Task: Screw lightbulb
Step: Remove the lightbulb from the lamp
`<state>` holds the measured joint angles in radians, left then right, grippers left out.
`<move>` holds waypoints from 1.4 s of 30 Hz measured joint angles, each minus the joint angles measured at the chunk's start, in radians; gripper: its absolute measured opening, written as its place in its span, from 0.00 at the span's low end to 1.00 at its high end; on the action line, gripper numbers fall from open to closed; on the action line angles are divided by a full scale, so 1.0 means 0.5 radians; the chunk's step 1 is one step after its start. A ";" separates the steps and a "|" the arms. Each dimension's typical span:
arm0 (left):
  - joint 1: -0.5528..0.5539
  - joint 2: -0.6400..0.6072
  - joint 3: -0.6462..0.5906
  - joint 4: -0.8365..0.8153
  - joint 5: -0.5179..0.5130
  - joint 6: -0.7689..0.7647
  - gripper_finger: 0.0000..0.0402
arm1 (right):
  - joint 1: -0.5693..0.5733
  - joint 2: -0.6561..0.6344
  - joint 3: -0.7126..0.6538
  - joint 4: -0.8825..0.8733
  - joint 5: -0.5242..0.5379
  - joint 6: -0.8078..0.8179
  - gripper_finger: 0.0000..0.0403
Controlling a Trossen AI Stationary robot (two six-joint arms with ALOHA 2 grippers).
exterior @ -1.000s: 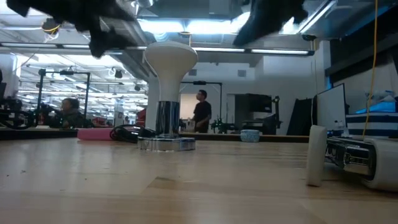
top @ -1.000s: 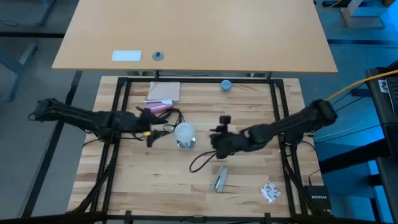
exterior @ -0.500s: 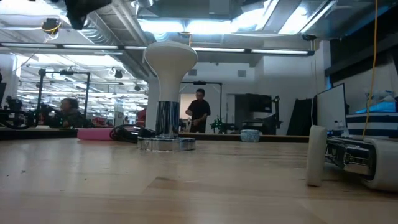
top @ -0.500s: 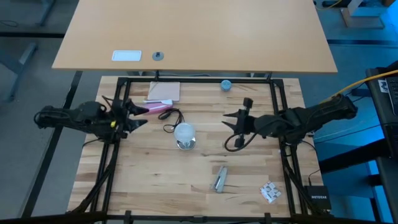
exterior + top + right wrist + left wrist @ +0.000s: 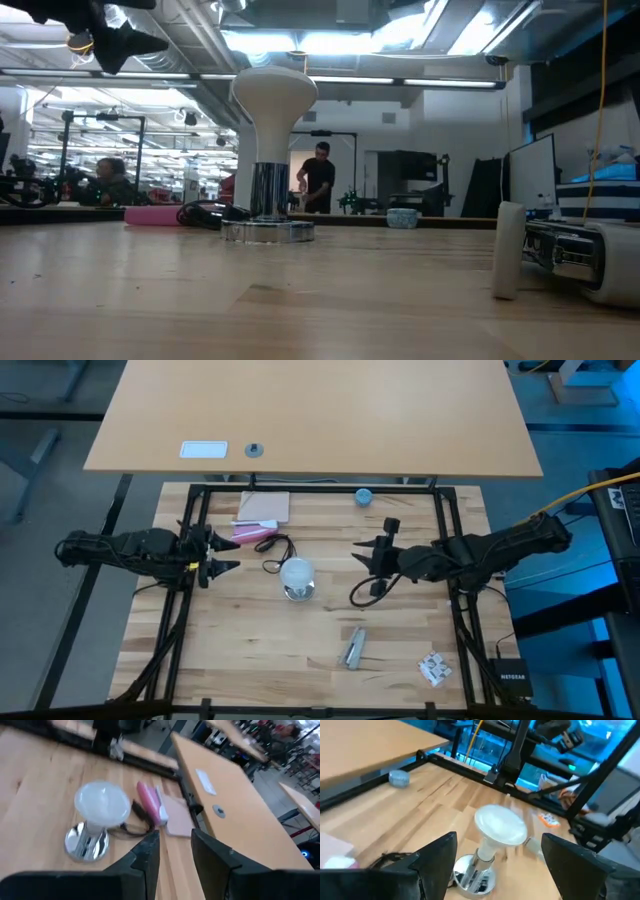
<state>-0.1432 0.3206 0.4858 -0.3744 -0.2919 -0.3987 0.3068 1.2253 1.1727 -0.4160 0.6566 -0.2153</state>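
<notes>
The lightbulb [image 5: 296, 572] stands upright in its shiny base [image 5: 299, 591] mid-worktop, between two spread grippers, left [image 5: 218, 553] and right [image 5: 377, 556], neither touching it. Looks light, slick, breakable: pinch the globe's widest part gently.

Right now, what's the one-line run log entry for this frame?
lightbulb upright in shiny base, untouched | left gripper open, left of bulb | right gripper open, right of bulb
</notes>
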 joint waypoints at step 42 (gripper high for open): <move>0.000 0.203 -0.668 0.882 -0.224 -0.457 0.70 | 0.001 -0.029 -1.485 1.976 -0.273 0.050 0.29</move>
<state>-0.1432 0.4220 0.1516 0.0666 -0.4039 -0.6273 0.3073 1.2109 0.4301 0.5720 0.5202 -0.1902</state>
